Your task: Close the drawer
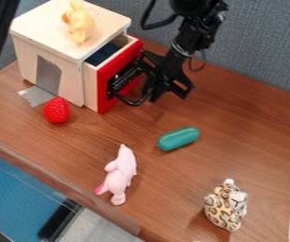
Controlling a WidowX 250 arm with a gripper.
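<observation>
The black gripper (161,78) is low at the red front of the drawer (109,78), close beside the black handle on that front. Whether it touches the handle I cannot tell. Part of the red front is hidden behind the gripper and handle. The drawer stands partly out of the right side of the small wooden cabinet (58,28), with dark blue showing inside through the gap at its top.
On the cabinet's top lies a yellow toy (79,23). A red strawberry (56,110) sits by its lower front. Farther forward are a teal capsule-shaped object (178,138), a pink toy (120,175) and a spotted toy cat (226,205). A grey wall (254,52) stands behind the table.
</observation>
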